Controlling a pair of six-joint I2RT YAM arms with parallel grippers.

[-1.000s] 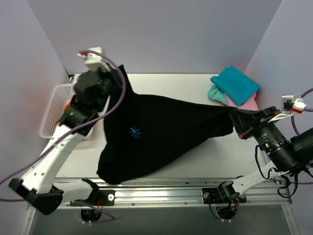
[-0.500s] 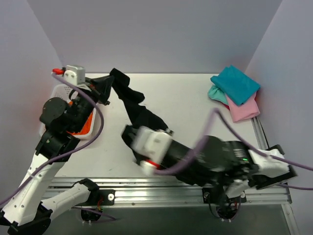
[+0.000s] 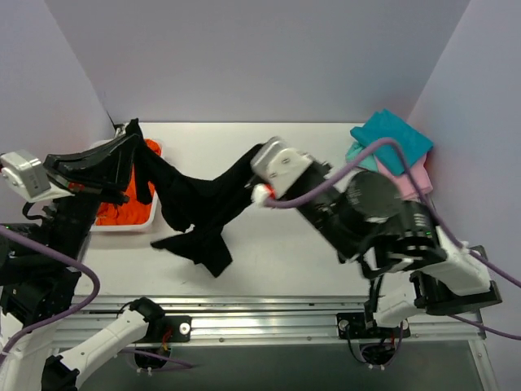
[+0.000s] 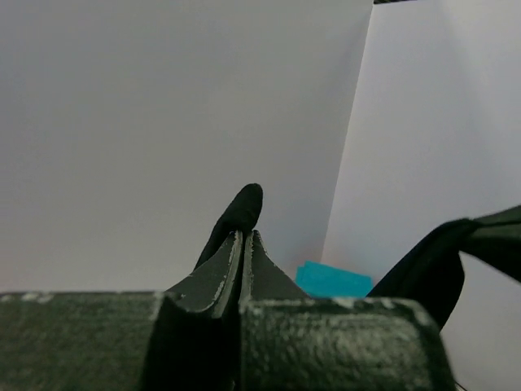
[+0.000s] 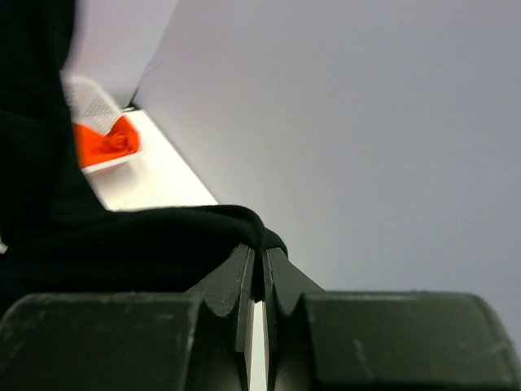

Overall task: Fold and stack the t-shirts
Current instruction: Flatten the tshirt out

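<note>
The black t-shirt hangs bunched in the air between my two grippers, and its lower folds droop to the table. At the far left my left gripper is shut on one end of the cloth. My right gripper is shut on the other end near the table's middle. In both wrist views the jaws pinch black fabric at the tips. An orange t-shirt lies in the basket. Teal and pink t-shirts lie stacked at the back right.
A white mesh basket stands at the left edge of the table, below my left gripper. The right arm's bulky body reaches over the table's right half. Pale walls close in the back and both sides.
A second ago the black t-shirt was stretched wide between the grippers. The right gripper has swung left to the middle and the left gripper has shifted, so the shirt now hangs bunched.
</note>
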